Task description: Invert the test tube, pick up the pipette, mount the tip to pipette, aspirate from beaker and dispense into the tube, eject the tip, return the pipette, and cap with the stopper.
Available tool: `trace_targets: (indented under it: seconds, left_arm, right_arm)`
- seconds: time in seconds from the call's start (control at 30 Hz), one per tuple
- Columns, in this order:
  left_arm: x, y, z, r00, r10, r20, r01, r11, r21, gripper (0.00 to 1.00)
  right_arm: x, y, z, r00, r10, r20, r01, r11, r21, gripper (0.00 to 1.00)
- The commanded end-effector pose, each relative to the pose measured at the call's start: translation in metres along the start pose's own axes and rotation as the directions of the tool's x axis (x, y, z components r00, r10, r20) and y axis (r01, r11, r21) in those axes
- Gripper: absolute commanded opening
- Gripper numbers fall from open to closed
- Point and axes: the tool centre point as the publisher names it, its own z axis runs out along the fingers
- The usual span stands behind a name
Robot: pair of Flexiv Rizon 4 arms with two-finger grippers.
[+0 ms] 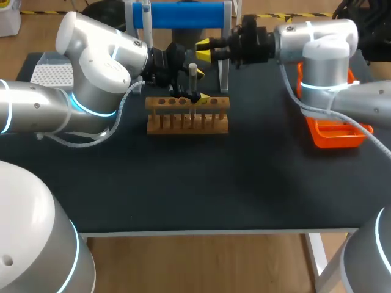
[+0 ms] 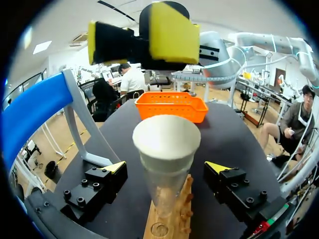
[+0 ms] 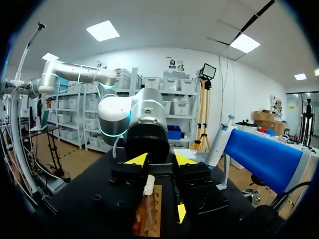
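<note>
A test tube (image 1: 192, 74) with a white stopper (image 2: 166, 142) in its mouth stands upright in the wooden rack (image 1: 186, 116). My left gripper (image 2: 167, 168) is open around the tube at rack height, one finger on each side and neither touching it. The right wrist view faces that gripper (image 3: 160, 159) head-on, with the tube (image 3: 148, 185) between its fingers. My right gripper (image 1: 204, 50) hovers above and just behind the tube. Its yellow tips are slightly parted and hold nothing. From the left wrist it shows as the right gripper (image 2: 134, 40) above the stopper.
A blue-barred stand (image 1: 183, 15) with a pipette (image 1: 145, 17) hanging on it rises behind the rack. An orange tray (image 1: 333, 131) lies at the right edge, under my right arm. A white tip box (image 1: 52, 73) sits at the back left.
</note>
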Motion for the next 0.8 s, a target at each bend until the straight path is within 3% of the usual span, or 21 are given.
trace_targets:
  seconds: [0.03,0.53,0.8]
  left_arm:
    - [0.000,0.000,0.001,1.000,0.000,0.001,0.000,1.000,0.000,1.00]
    - [0.000,0.000,0.001,1.000,0.000,0.001,0.000,1.000,0.000,1.00]
    - [0.000,0.000,0.001,1.000,0.000,0.001,0.000,1.000,0.000,1.00]
  right_arm:
    - [0.013,0.006,-0.019,0.999,-0.013,0.030,0.012,0.999,0.040,1.00]
    - [0.017,-0.031,-0.068,0.993,-0.028,0.118,0.004,0.981,0.192,1.00]
    - [0.017,-0.031,-0.068,0.993,-0.028,0.118,0.004,0.981,0.192,1.00]
